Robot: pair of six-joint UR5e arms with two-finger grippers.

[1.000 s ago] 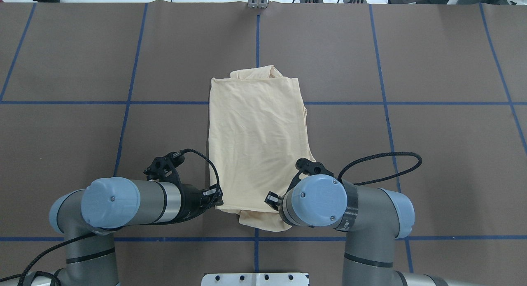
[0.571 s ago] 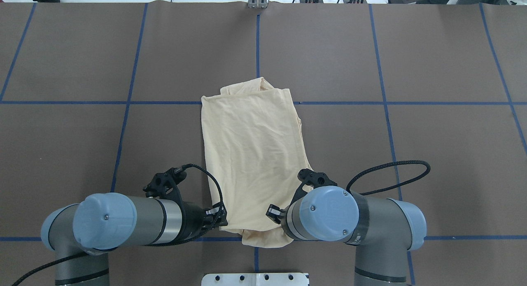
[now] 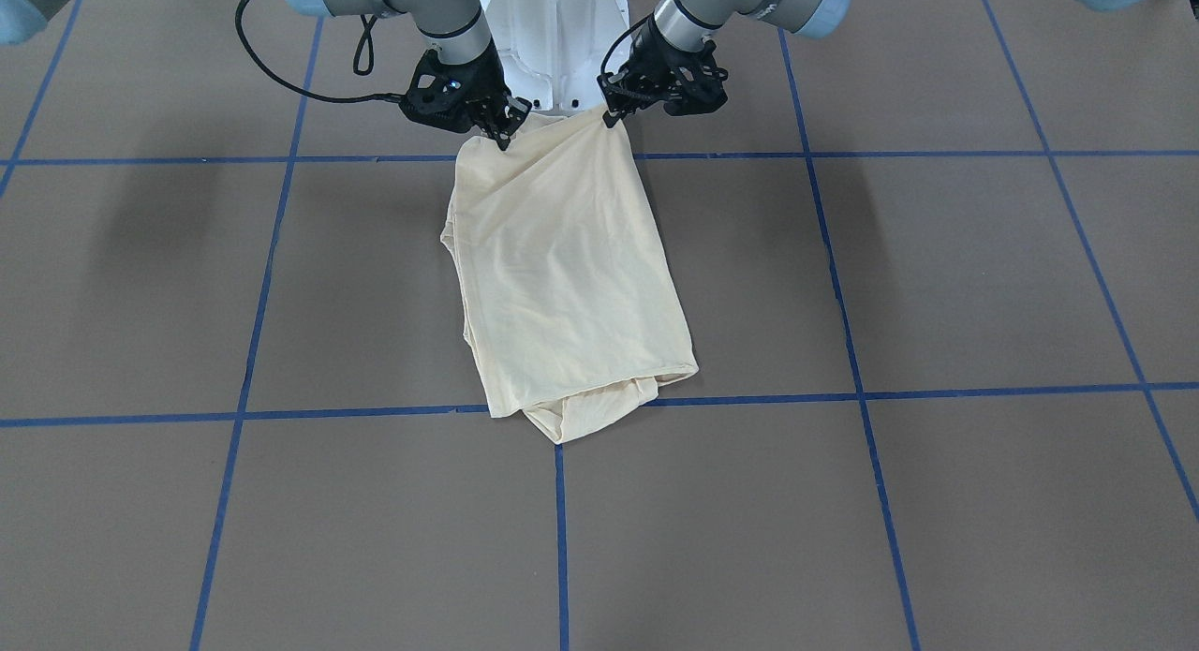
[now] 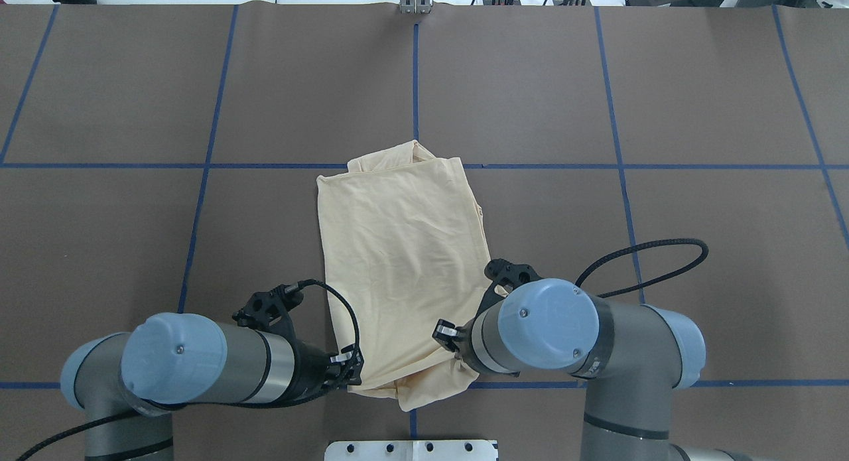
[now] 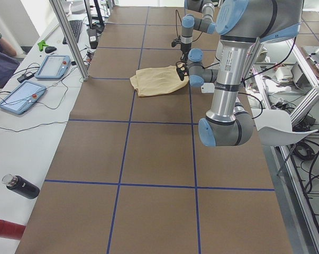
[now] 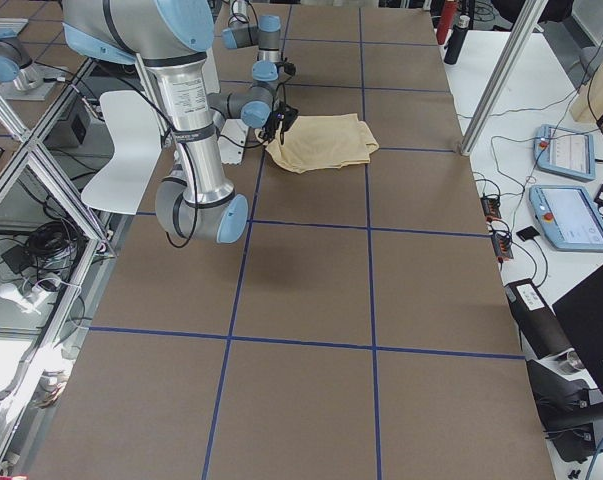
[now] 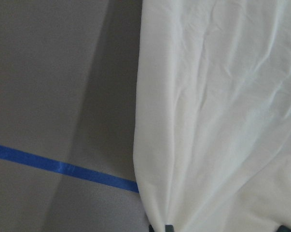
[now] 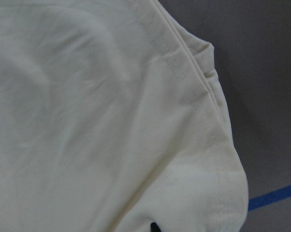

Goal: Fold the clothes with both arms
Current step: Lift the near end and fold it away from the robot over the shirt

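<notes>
A brown table (image 4: 99, 83) gridded with blue tape lines (image 4: 132, 165) carries a folded cream T-shirt (image 4: 398, 249).

The pale cream-yellow T-shirt (image 4: 398, 262), folded into a long narrow panel with a plain side up, is lying slightly skewed on the brown counter (image 4: 663, 83). A tuck of cloth is peeking past its far edge. The grey left arm (image 4: 199, 361) and right arm (image 4: 584, 335) are reaching in low. The left end effector (image 3: 614, 117) and right end effector (image 3: 501, 138) are each pinching a near corner.
</notes>
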